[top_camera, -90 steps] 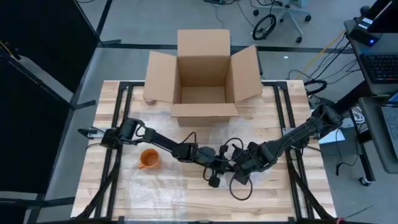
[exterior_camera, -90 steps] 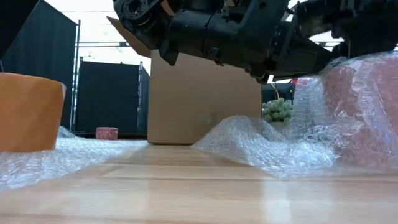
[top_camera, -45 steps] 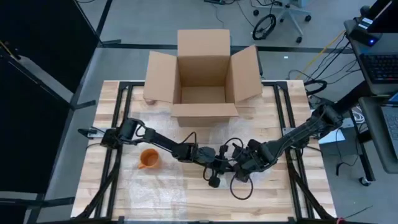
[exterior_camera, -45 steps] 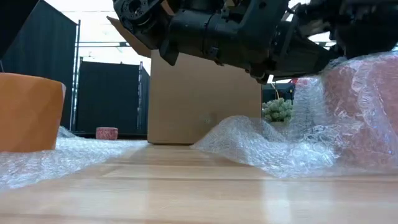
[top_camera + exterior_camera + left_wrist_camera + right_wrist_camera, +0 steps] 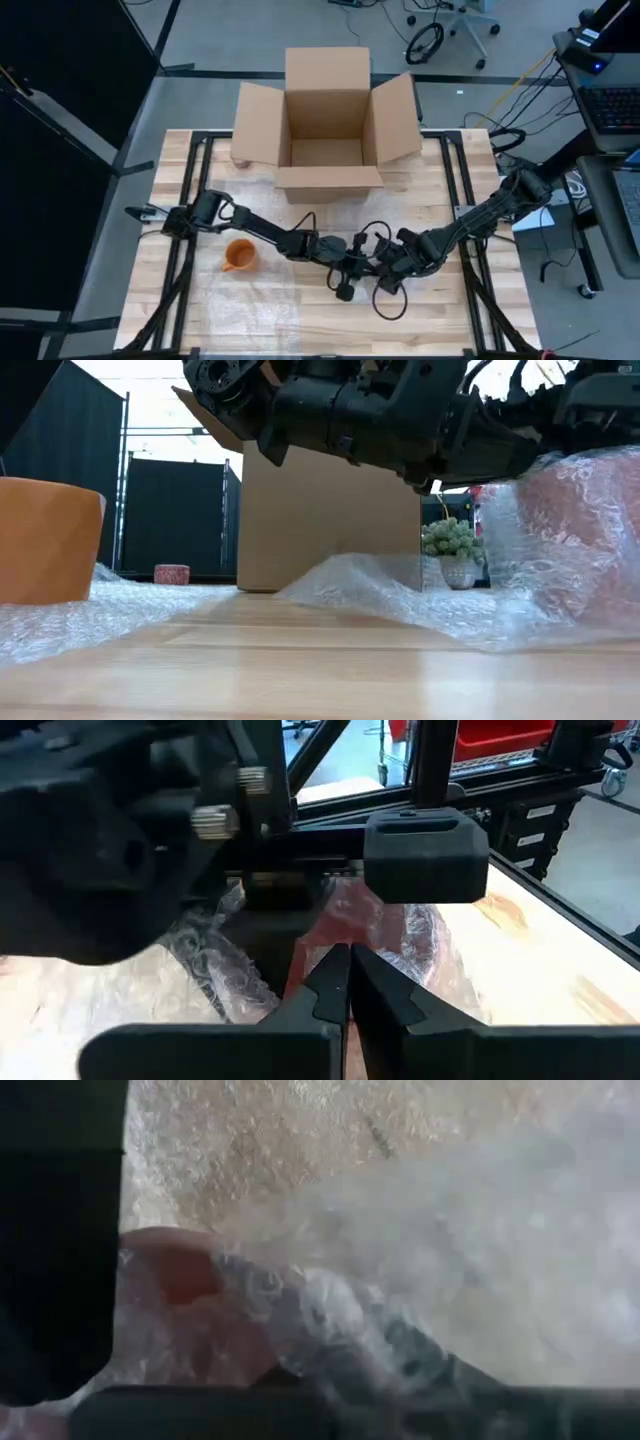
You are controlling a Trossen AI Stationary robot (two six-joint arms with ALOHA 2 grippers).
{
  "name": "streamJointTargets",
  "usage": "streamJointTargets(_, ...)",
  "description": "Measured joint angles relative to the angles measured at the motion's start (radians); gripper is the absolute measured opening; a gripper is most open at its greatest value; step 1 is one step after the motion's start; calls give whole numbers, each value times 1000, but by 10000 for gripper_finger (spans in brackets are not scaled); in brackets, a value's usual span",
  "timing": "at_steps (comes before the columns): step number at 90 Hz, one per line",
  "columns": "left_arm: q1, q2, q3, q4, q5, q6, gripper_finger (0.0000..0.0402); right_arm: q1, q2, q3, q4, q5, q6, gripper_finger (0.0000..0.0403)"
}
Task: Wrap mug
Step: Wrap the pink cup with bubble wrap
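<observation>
On the wooden table point(image 5: 300, 320), in front of the open cardboard box point(image 5: 328, 120), the red mug point(image 5: 375, 925) sits swaddled in bubble wrap point(image 5: 400, 595). The left gripper point(image 5: 348, 982) is clenched beside it; the right gripper's point(image 5: 385, 270) fingers: cannot tell. An orange cup point(image 5: 239, 256) stands left of the box's front.

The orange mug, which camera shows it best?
The high view: the whole orange mug shows from above, standing on bubble wrap just in front of the left arm. The low view shows only its side, cut off at the picture's edge. Neither wrist view shows it; they show a reddish thing under wrap.
</observation>
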Motion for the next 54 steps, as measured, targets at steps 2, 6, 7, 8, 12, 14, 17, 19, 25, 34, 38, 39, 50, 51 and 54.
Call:
streamJointTargets(2, 0, 0, 0, -1, 0, 0, 0, 0, 0, -3, 4, -1, 8, 27)
streamJointTargets(6, 0, 0, -1, -2, 0, 0, 0, 0, 2, -4, 8, -2, 11, 46)
streamJointTargets(7, 0, 0, -1, -2, 0, 0, 0, 0, 3, -4, 9, -1, 12, 52)
streamJointTargets(8, 0, 0, -1, -2, 0, 0, 0, 0, 4, -4, 9, -1, 13, 58)
streamJointTargets(12, 0, 0, -1, -2, 0, 0, 0, 0, 7, -6, 6, -5, 16, 85)
streamJointTargets(14, 0, 0, -1, -2, 0, 0, 0, 0, 8, -7, 3, -7, 17, 100)
streamJointTargets(17, 0, 0, -1, -2, 1, 0, 0, 0, 7, -8, 1, -9, 17, 120)
streamJointTargets(19, 0, 0, -1, -2, 1, 0, 0, 0, 8, -8, 2, -11, 17, 134)
streamJointTargets(25, 0, 0, -1, -3, 3, 0, 0, -3, 10, -8, 3, -12, 17, 171)
streamJointTargets(34, -1, 0, -1, -3, 10, 0, 0, -13, 8, -2, -9, -36, 14, 214)
streamJointTargets(38, -1, -1, -2, -4, 11, 0, 0, -17, 9, 7, -19, -45, 13, 227)
streamJointTargets(39, -1, -1, -2, -4, 11, 0, 0, -17, 9, 10, -22, -45, 13, 230)
streamJointTargets(50, 0, -1, -1, -4, 18, 0, 0, -16, 8, 51, -35, -43, 8, 250)
streamJointTargets(51, -1, -1, -1, -4, 17, 0, 0, -16, 8, 54, -39, -43, 7, 251)
streamJointTargets(54, -1, -1, -1, -4, 10, 0, 0, -16, 8, 67, -62, -43, 6, 253)
